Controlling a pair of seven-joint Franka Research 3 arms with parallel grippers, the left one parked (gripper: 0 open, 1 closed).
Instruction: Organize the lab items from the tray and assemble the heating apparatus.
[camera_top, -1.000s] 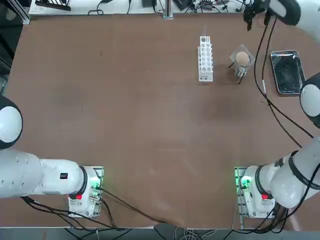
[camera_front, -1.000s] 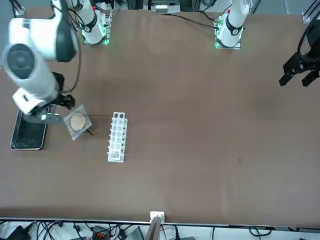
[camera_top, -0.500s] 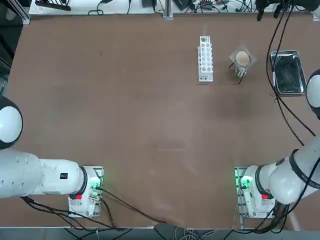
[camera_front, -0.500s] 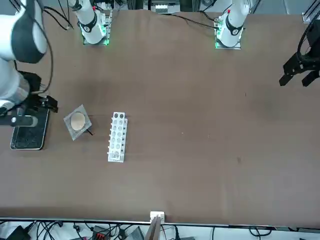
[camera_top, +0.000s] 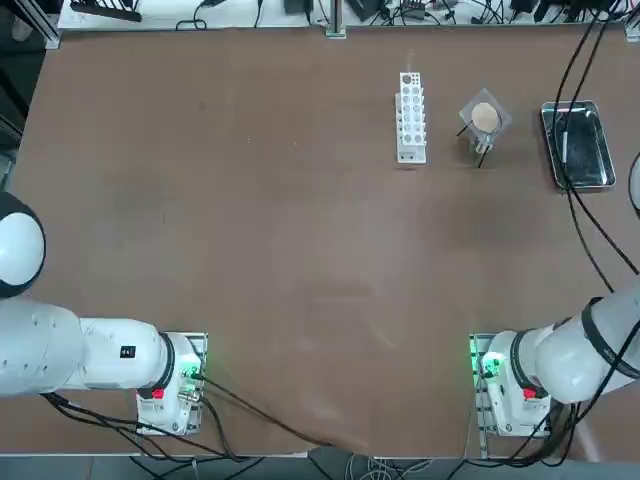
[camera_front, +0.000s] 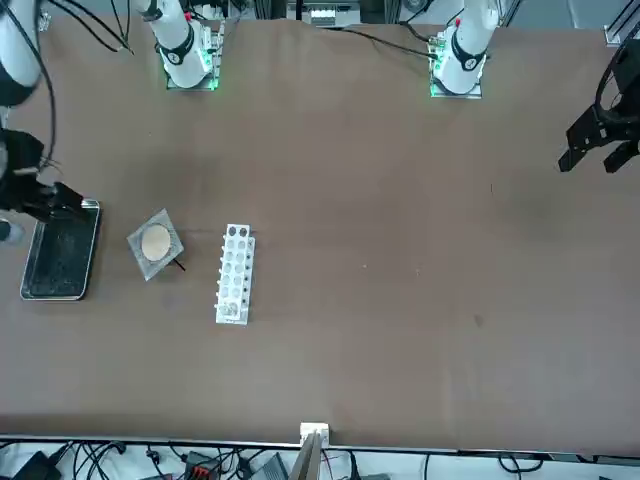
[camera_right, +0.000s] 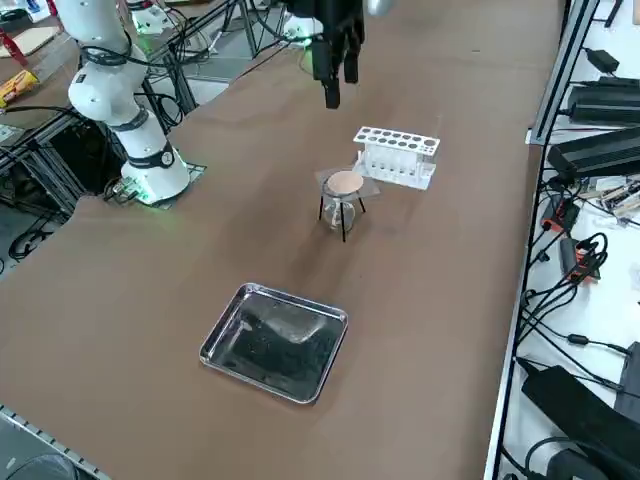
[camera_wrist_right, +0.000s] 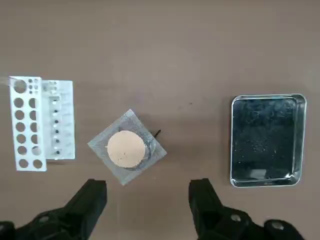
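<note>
The square grey mesh (camera_wrist_right: 127, 147) with its tan round centre lies on top of the black wire ring stand (camera_right: 342, 213), and the clear glass burner (camera_right: 338, 214) sits under it. This set stands between the rack and the shiny metal tray (camera_wrist_right: 267, 140), whose dark bottom holds nothing. My right gripper (camera_wrist_right: 150, 200) hangs high above the table with the set and the tray below it. Its fingers (camera_wrist_right: 94, 199) stand open and hold nothing. In the front view the right gripper (camera_front: 50, 197) is at the tray's (camera_front: 60, 250) upper end. It is out of the top view.
A white holed test tube rack (camera_top: 410, 115) lies beside the mesh (camera_top: 484, 118), on the side away from the tray (camera_top: 577, 145). Black cables (camera_top: 572, 190) hang over the tray's end of the table. The right arm's base (camera_top: 510, 385) is at the near edge.
My right gripper has swung away from above the mesh toward the table's right edge and has left the top view. The mesh, stand, tray and rack have not moved.
</note>
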